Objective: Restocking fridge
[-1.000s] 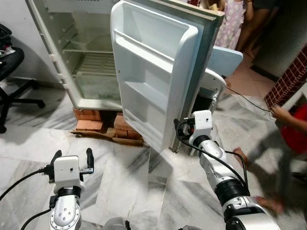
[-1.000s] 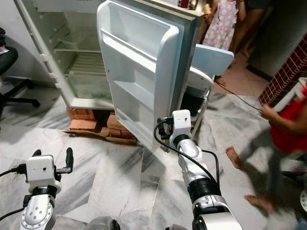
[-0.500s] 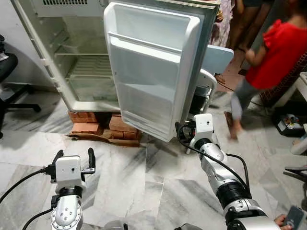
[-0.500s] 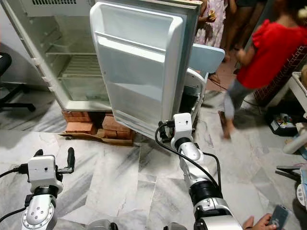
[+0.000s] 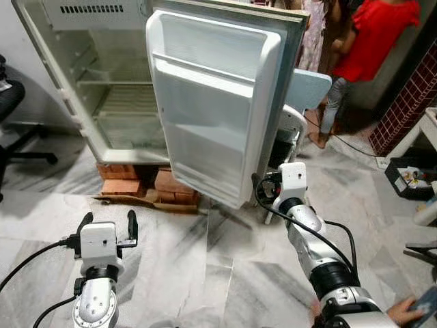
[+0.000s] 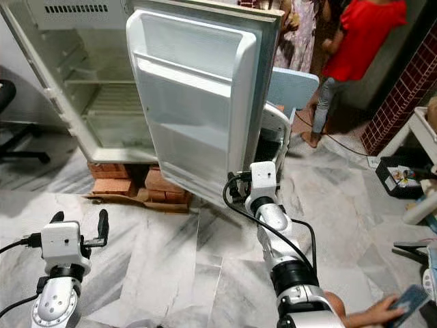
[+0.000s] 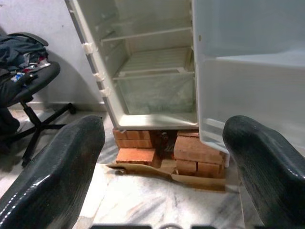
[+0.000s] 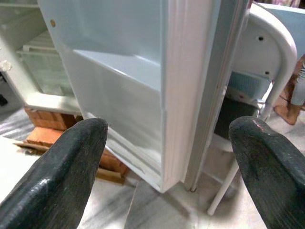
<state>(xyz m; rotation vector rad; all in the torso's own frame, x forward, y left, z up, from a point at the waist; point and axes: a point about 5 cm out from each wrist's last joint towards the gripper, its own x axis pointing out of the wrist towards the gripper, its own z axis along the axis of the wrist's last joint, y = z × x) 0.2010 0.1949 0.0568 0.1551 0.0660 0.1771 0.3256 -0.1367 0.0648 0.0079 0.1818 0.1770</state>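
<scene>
From the head views, a grey-veined marble floor [image 5: 177,253] carries the open fridge [image 5: 102,89] on bricks [image 5: 130,186], its door [image 5: 212,102] swung outward; a person in red [image 5: 358,41] stands behind. The right wrist view shows the right gripper [image 8: 164,157] spread wide, facing the door's free edge, apart. The left wrist view shows the left gripper [image 7: 162,167] wide, facing the fridge interior.
</scene>
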